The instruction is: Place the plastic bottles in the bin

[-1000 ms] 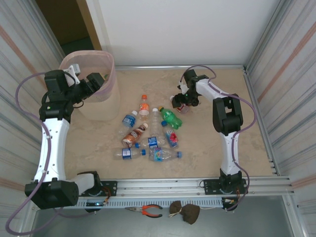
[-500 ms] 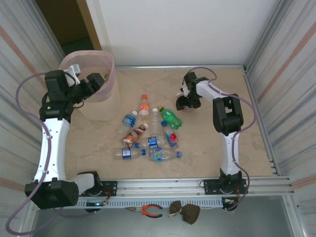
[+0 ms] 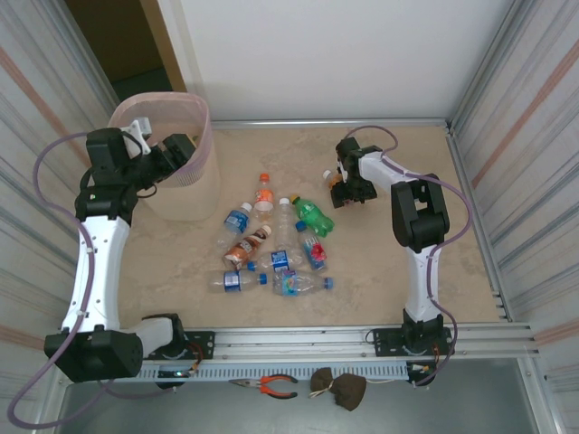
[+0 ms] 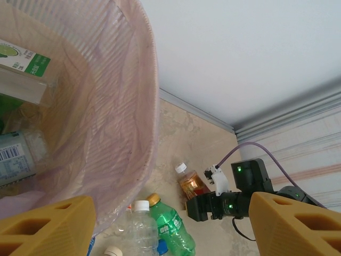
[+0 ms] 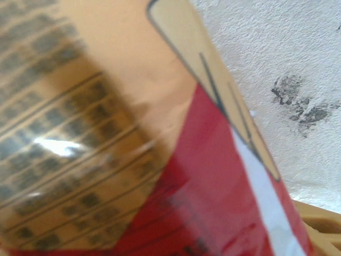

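My right gripper (image 3: 349,189) is down at the far side of the table (image 3: 434,271), right against an orange-brown bottle (image 3: 335,181) with a white cap. Through my right wrist camera that bottle's tan and red label (image 5: 133,133) sits blurred at the lens. One of my fingertips (image 5: 322,226) shows in the lower right corner. I cannot tell whether my jaws are clamped on the bottle or only standing around it. From my left wrist camera, the bottle's cap end tilts up and away from the gripper.

My left gripper (image 3: 176,149) hangs at the rim of the bin (image 3: 194,194). Its fingers (image 4: 45,229) are spread wide with nothing between them. Below them the pink bag (image 4: 114,106) lines the bin. At the bottom lie a bottle with a green and white label (image 4: 24,61) and another with a barcode (image 4: 13,157).

The other plastic bottles (image 3: 271,249) lie in a loose cluster on the table between my two arms, to the right of the bin. The green bottle (image 3: 314,215) is the one nearest my right gripper.
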Controlling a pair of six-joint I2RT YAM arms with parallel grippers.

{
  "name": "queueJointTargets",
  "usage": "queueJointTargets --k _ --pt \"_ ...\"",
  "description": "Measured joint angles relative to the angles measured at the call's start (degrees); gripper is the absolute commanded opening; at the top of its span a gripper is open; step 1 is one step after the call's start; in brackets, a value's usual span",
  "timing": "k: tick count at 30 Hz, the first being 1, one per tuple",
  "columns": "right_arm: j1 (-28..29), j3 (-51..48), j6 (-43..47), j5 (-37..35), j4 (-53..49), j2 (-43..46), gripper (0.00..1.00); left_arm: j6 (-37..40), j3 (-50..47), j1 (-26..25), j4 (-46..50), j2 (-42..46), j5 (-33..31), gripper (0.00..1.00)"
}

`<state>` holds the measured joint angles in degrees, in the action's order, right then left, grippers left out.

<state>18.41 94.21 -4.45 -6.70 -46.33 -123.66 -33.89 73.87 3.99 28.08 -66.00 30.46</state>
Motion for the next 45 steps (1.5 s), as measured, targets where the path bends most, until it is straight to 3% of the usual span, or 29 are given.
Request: queueJointTargets --k 16,26,37,45 --pt "-0.35 5.57 6.8 0.76 1.25 -0.07 0.84 0.0 0.28 0.0 0.07 -0.33 0.0 0.77" --pt "-2.91 6.08 9.46 8.2 0.48 -0.94 0.79 0.0 0.85 -0.37 0.28 -0.96 -0.02 0.77" --pt "-2.91 6.08 9.51 9.64 -0.52 -1.95 0.79 0.0 1.14 -1.14 0.02 -1.66 -0.02 0.77" --pt "-2.51 6.08 9.64 9.6 -0.96 -1.99 0.74 0.0 1.14 -1.46 0.02 -1.66 -0.04 0.78"
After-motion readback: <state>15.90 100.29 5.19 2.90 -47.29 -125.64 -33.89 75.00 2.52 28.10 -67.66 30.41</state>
